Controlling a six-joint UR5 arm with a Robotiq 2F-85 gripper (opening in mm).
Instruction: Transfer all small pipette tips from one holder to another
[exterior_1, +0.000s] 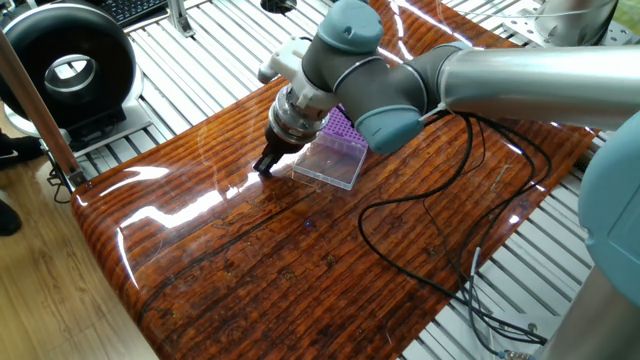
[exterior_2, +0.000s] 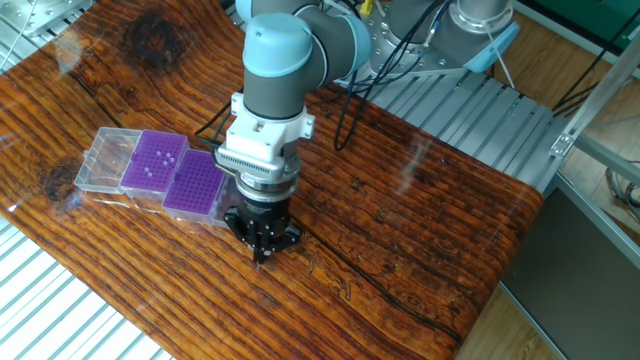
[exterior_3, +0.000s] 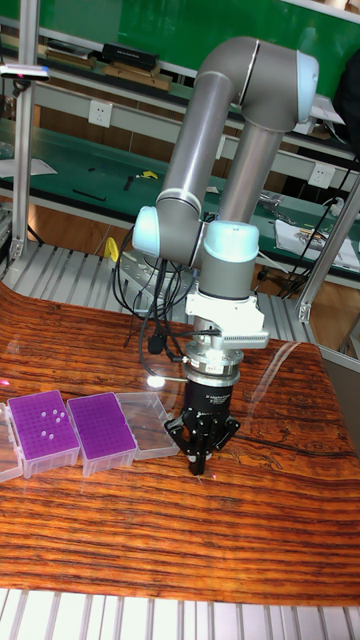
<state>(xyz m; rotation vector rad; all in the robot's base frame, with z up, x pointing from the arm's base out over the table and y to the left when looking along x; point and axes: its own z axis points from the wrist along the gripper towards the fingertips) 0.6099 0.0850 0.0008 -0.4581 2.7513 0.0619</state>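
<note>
Two purple holders sit side by side in clear hinged-lid boxes. The left holder carries several small white pipette tips. No tips show in the right holder, whose clear lid lies open on the table. My gripper points down at a slant just off that lid, low over the wood. Its fingers are shut to a point, and I see nothing held between them.
The wooden table has slatted metal surrounds. A black cable loops over the table behind the arm. A round black device stands off the table's far corner. The left box's clear lid lies open at the far left.
</note>
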